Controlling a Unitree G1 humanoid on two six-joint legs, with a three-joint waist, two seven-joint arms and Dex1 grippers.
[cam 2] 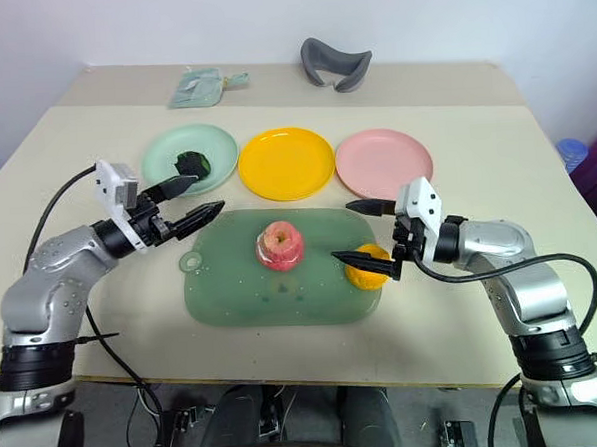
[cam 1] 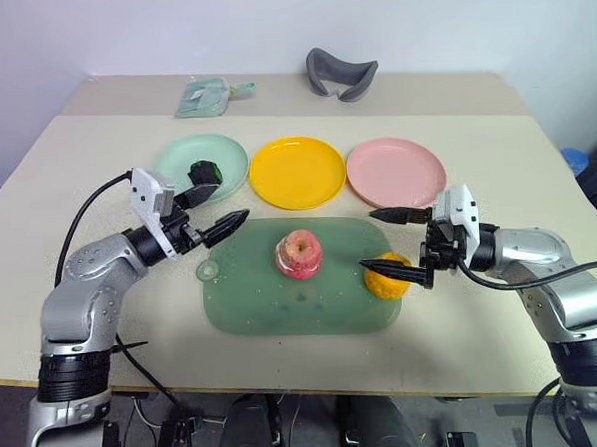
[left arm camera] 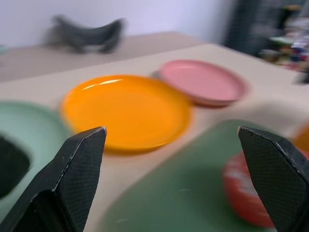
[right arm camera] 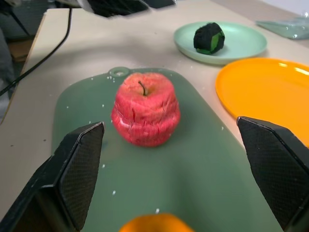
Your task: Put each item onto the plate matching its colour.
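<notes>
Left eye view: dark green-black lump (cam 1: pixel 205 173) sits on the mint green plate (cam 1: pixel 227 150); red apple piece (cam 1: pixel 299 253) stands upright mid-way along the translucent green mat (cam 1: pixel 273 310); orange ridged lump (cam 1: pixel 390 276) lies at the mat's right end; yellow plate (cam 1: pixel 297 171) and pink plate (cam 1: pixel 396 171) lie bare beyond the mat; left gripper (cam 1: pixel 216 210) hangs spread, empty, over the mat's left corner; right gripper (cam 1: pixel 392 243) spread, empty, its near finger over the orange lump.

Right hand (right arm camera: pixel 174 179) gapes wide over the green mat (right arm camera: pixel 203 169), pink-red apple (right arm camera: pixel 145 115) mid-mat, orange lump (right arm camera: pixel 154 223) at its near edge.
</notes>
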